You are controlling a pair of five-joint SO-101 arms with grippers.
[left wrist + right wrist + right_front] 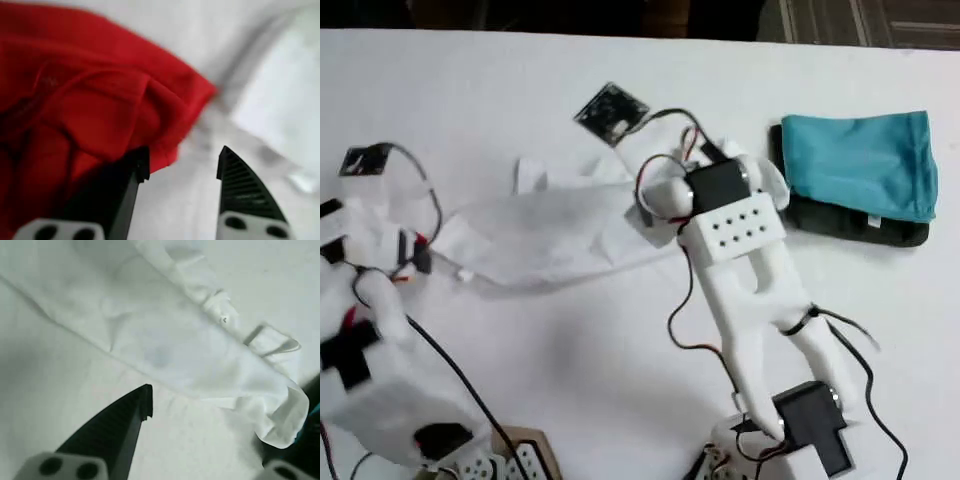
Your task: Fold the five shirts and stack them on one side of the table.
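Note:
A white shirt [555, 235] lies loosely spread across the middle of the table. At its right end is my right arm [735, 225]; in the right wrist view my right gripper [220, 427] is open just over the shirt's bunched edge [277, 415]. A folded teal shirt [865, 160] rests on a folded dark shirt [850, 225] at the table's right side. In the left wrist view my left gripper [182, 162] is open, one finger [135, 172] against a crumpled red shirt [85, 105], with the white shirt [277, 100] beyond.
My left arm [365, 340] stands at the table's left edge, trailing cables. The white tabletop [570, 350] is bare in front of the white shirt and along the far side.

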